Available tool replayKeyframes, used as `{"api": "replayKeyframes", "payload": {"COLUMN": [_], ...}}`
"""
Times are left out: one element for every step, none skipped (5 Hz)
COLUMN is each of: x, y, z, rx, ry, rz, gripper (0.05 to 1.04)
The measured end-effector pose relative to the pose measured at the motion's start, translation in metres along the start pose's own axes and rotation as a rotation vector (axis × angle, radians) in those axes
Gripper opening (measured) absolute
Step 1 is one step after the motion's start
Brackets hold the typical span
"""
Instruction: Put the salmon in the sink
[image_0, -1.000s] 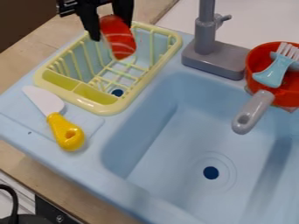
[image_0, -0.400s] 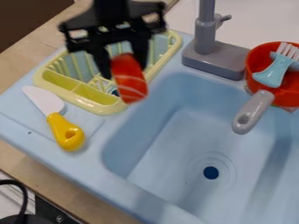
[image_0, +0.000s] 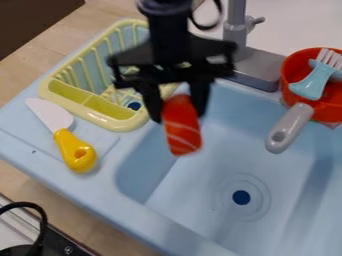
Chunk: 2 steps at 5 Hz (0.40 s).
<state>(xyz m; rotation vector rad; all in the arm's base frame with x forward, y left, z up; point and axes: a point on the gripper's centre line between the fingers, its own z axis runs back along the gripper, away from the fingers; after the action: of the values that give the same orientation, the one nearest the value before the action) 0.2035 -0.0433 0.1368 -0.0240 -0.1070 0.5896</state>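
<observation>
Camera view has the salmon (image_0: 182, 132) hanging in the gripper (image_0: 178, 114), fingers closed on its upper end, over the upper left part of the sink (image_0: 200, 182) as the camera sees it. So I'd call this the carry step, pretty much at its end: the pick is done, the drop isn't. The rack (image_0: 113, 122) sits off the sink's left side and the salmon looks past it, so that's one less thing to snag on. Next move, if you ask me: shift a bit further in toward the middle of the sink, then go down and let go once the salmon is near the sink's floor. Opening up right where it is could work too, but it's kinda close to the sink's left wall, and a long drop might make it bounce or end up leaning there. Can't really tell how high it hangs over the sink, so I'd lower it gently. I'd also keep away from the sink's right side, because the pan (image_0: 327, 105) is at the upper right of the sink with its handle (image_0: 288, 129) poking out over it. Knife (image_0: 77, 152) is left of the sink, well out of the way, no worries there.
</observation>
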Motion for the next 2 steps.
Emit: {"api": "replayKeyframes", "payload": {"x": [-0.022,-0.018], "y": [-0.012,-0.009], "z": [-0.005,-0.017], "rx": [0.007,0.036], "ry": [0.010,0.014], "rz": [-0.080,-0.055], "gripper": [0.518,0.518]}}
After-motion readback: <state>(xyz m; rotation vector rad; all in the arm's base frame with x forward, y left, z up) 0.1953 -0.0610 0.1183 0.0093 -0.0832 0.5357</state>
